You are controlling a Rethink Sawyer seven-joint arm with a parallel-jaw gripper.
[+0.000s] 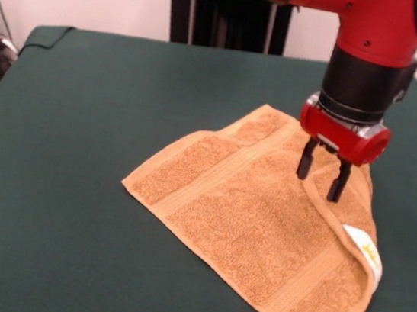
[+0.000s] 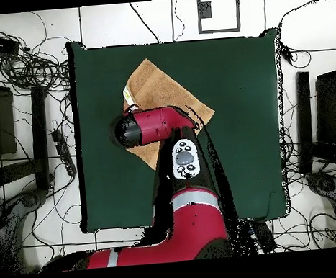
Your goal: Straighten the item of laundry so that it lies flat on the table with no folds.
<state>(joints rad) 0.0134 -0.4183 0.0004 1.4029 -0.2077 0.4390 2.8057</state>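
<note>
The orange-tan terry towel (image 1: 250,215) lies on the dark green table (image 1: 64,145), right of centre in the front view. Its right edge is folded over, and the fold shows a white label (image 1: 365,252). Flat woven bands run near two edges. My gripper (image 1: 321,178) hangs over the towel's far right part, fingers open and pointing down, tips just above or touching the cloth near the fold. In the overhead view the towel (image 2: 156,84) lies at the table's (image 2: 249,124) upper centre, partly hidden under the red arm; the gripper itself is hidden there.
The robot's pedestal (image 1: 228,8) stands at the table's far side. Cables and gear (image 2: 21,69) lie on the floor beside the table. A dark strap (image 1: 47,38) hangs at the table's far left corner.
</note>
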